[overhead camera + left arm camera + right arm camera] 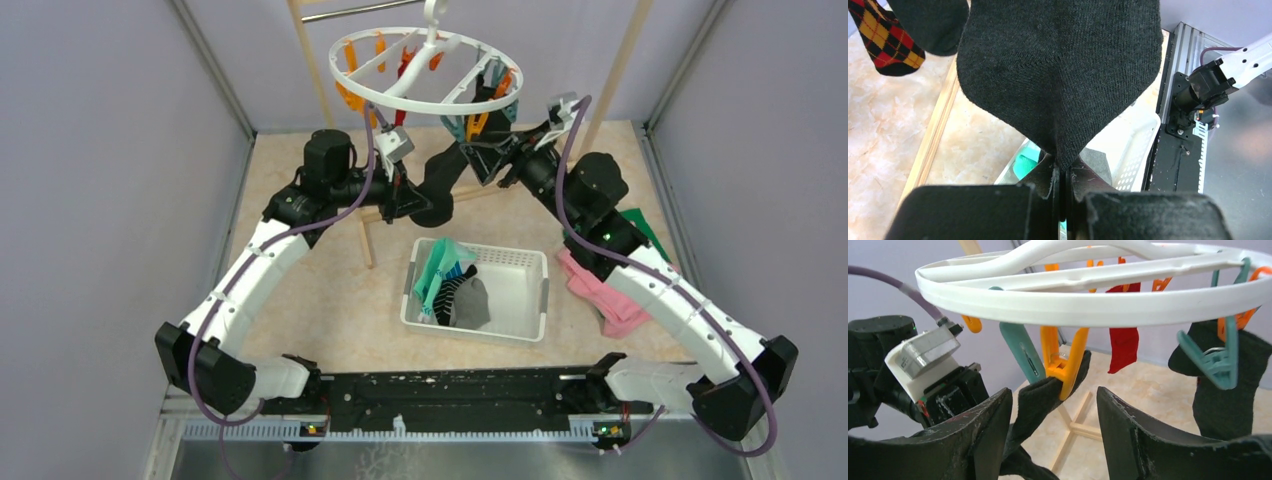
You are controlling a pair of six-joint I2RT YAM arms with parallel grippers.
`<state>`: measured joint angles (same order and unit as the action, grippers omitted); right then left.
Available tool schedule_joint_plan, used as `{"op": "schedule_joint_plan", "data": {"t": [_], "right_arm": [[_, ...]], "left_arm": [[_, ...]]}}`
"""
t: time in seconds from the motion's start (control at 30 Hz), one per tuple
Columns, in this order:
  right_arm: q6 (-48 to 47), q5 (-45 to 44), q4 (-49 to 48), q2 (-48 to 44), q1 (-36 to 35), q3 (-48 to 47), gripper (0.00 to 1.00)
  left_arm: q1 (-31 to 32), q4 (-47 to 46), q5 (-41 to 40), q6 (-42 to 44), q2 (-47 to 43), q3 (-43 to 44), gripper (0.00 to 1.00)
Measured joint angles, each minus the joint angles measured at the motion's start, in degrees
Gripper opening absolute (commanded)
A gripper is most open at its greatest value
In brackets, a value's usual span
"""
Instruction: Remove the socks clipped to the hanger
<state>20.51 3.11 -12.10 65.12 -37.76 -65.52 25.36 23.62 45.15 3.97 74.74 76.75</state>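
The white ring hanger (430, 100) hangs at the top centre, with orange and teal clips under it. My left gripper (413, 200) is shut on the lower tip of a black sock (1058, 75), pinched between its jaws (1063, 172). That black sock (1040, 395) is still held at its top by an orange clip (1063, 362). My right gripper (1053, 425) stands open just below this clip, one finger on each side, touching nothing. A red sock (1123, 345), another black sock (1223, 390) on an orange clip (1218, 360), and an argyle sock (885, 37) also hang.
A white basket (520, 295) on the table below holds teal, black and grey socks. Folded pink (610, 290) and green (640, 225) cloths lie under the right arm. The wooden rack's posts (620, 60) and floor bars (365, 235) stand around the hanger.
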Motion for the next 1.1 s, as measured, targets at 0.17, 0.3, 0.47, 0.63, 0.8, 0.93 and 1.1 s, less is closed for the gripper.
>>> {"op": "schedule_joint_plan", "data": {"t": [0.17, 0.3, 0.47, 0.63, 0.8, 0.93, 1.1], "right_arm": [[-0.61, -2.38, 1.49, 0.92, 0.00, -3.32, 0.62], [-1.01, -3.52, 1.92, 2.82, 0.00, -6.62, 0.61], [-1.14, -4.44, 2.78, 4.98, 0.00, -8.96, 0.61], [-1.46, -4.85, 3.63, 6.67, 0.00, -10.01, 0.57], [-1.44, -4.96, 3.72, 7.72, 0.00, -10.40, 0.35], [-1.25, -4.94, 3.65, 8.57, 0.00, -11.43, 0.00], [-0.92, -4.31, 3.23, 8.94, 0.00, -12.28, 0.00]], "left_arm": [[0.00, -0.07, 0.00, 0.00, 0.00, -0.48, 0.00], [0.00, -0.11, 0.00, 0.00, 0.00, -0.61, 0.00], [0.00, -0.09, 0.00, 0.00, 0.00, -1.25, 0.00], [0.00, -0.11, 0.00, 0.00, 0.00, -1.27, 0.00], [0.00, -0.11, 0.00, 0.00, 0.00, -1.29, 0.00], [0.00, -0.15, 0.00, 0.00, 0.00, -1.33, 0.00], [0.00, -1.11, 0.00, 0.00, 0.00, -3.17, 0.00]]}}
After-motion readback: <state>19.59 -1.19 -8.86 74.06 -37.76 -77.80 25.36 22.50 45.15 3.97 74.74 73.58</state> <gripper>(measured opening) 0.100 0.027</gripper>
